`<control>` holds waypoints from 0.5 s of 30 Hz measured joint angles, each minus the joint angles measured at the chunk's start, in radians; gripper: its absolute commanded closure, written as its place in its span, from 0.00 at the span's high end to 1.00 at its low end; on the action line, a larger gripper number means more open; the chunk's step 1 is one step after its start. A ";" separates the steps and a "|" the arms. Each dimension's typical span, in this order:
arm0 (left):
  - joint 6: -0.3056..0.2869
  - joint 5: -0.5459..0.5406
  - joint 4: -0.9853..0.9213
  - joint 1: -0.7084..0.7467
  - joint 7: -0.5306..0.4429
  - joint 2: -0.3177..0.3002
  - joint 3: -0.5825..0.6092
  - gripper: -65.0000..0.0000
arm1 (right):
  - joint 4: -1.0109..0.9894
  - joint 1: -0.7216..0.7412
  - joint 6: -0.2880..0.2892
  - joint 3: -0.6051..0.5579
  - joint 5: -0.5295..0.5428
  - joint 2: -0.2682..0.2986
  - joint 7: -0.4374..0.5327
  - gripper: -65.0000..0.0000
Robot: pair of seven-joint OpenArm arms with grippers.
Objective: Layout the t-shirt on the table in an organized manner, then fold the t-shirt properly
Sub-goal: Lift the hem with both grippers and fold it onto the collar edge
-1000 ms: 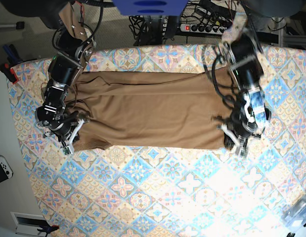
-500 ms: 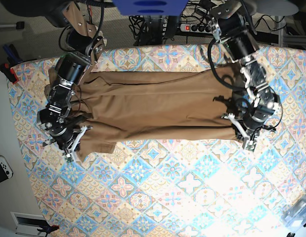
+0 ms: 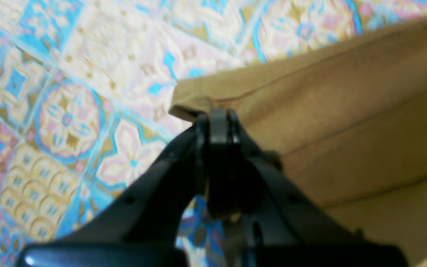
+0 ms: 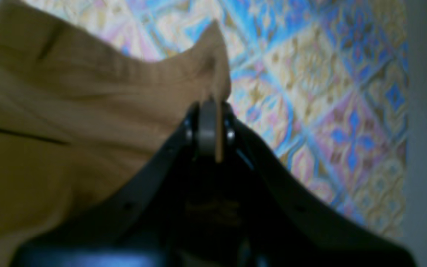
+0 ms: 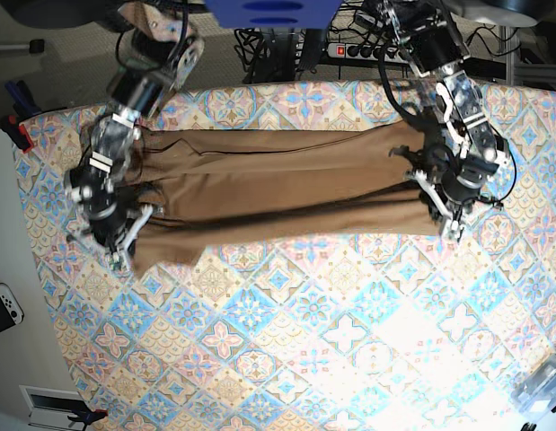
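Cloth — soft, tan, creased lengthwise: your t-shirt (image 5: 278,193) stretches as a long band over the tile-patterned table (image 5: 286,341), its corners pinched — left gripper (image 3: 217,116) and right gripper (image 4: 209,111) both clamped on fabric.

A power strip (image 5: 367,49) with a red switch is lying on the dark floor (image 5: 44,31) at twelve o'clock, among tangled black cables (image 5: 260,45). A white surface (image 5: 13,296) is running along nine o'clock, carrying a black game controller (image 5: 4,307). Strong light is washing out the area toward five o'clock. A blue object (image 5: 269,11) is hanging at the top centre.
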 measured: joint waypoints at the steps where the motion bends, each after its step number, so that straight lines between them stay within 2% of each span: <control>1: 0.000 0.000 0.029 0.021 -0.002 -0.001 0.002 0.00 | 0.025 -0.019 0.002 0.000 0.007 -0.004 0.001 0.00; 7: -0.001 -0.003 0.100 0.093 -0.003 -0.001 0.001 0.00 | 0.129 -0.076 -0.002 0.000 0.028 -0.014 0.006 0.00; 9: 0.000 -0.002 0.101 0.109 -0.003 -0.001 0.002 0.00 | 0.160 -0.102 -0.001 0.001 0.022 -0.031 -0.035 0.00; 15: 0.000 -0.002 0.104 0.157 -0.003 -0.001 0.002 0.00 | 0.233 -0.146 0.001 0.002 0.025 -0.031 -0.049 0.00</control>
